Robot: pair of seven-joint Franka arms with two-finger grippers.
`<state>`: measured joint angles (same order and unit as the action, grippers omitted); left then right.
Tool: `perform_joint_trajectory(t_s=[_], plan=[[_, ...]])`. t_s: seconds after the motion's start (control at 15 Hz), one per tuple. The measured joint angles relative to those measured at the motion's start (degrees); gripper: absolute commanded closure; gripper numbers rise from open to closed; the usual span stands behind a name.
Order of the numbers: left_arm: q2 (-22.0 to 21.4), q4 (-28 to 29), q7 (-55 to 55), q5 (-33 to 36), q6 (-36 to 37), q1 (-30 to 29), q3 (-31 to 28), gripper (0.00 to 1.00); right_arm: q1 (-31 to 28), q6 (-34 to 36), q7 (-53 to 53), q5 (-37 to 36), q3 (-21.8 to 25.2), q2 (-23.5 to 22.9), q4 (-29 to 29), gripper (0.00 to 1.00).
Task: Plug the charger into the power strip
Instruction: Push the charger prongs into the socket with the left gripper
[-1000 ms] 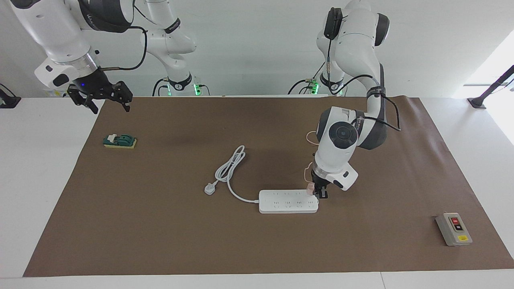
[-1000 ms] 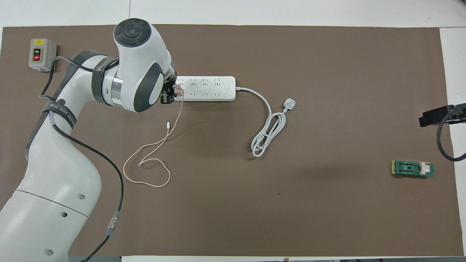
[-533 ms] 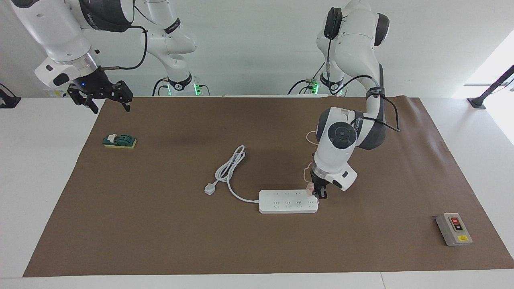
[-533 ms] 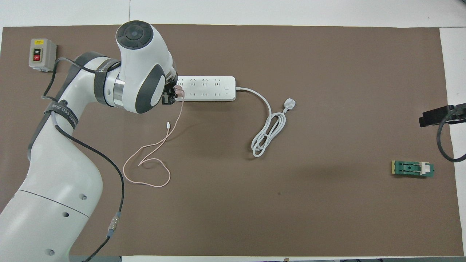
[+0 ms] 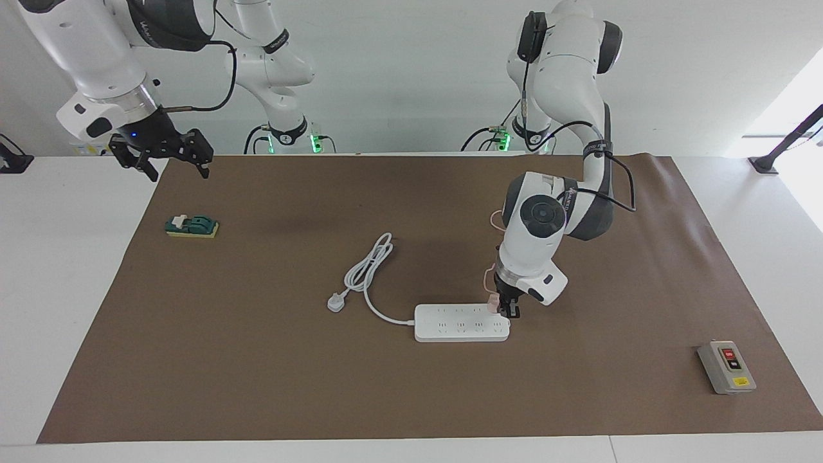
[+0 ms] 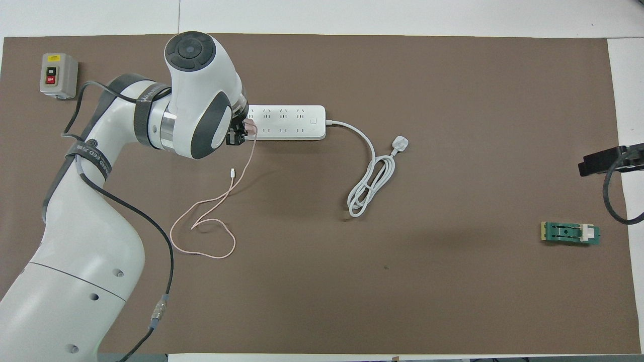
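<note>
Pink charger [image 5: 493, 304] pinched in left gripper [image 5: 505, 310], over end of white power strip [image 5: 460, 323]. Right gripper [image 5: 168, 156] waits raised over table edge, fingers spread.

Pink charger [image 5: 493, 303] — on white power strip [image 5: 460, 323]

You have a pale pink charger [image 5: 494, 302] with a matching pink cable [image 6: 211, 221], a white power strip [image 5: 460, 322], a brown mat [image 5: 411, 386] on the white desk [image 5: 71, 270], and a grey box [image 5: 725, 366] (red and black buttons).
</note>
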<state>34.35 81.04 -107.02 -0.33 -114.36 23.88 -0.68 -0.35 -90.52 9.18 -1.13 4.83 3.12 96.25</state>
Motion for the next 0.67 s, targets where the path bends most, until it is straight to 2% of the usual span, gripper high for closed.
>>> perform_joint_trajectory(t_s=[0.67], plan=[[-0.6,1.9,0.0,1.9,-2.0,0.7,-0.1,1.0,0.0,0.0,0.0,0.0,0.0,0.0,0.0,0.0]])
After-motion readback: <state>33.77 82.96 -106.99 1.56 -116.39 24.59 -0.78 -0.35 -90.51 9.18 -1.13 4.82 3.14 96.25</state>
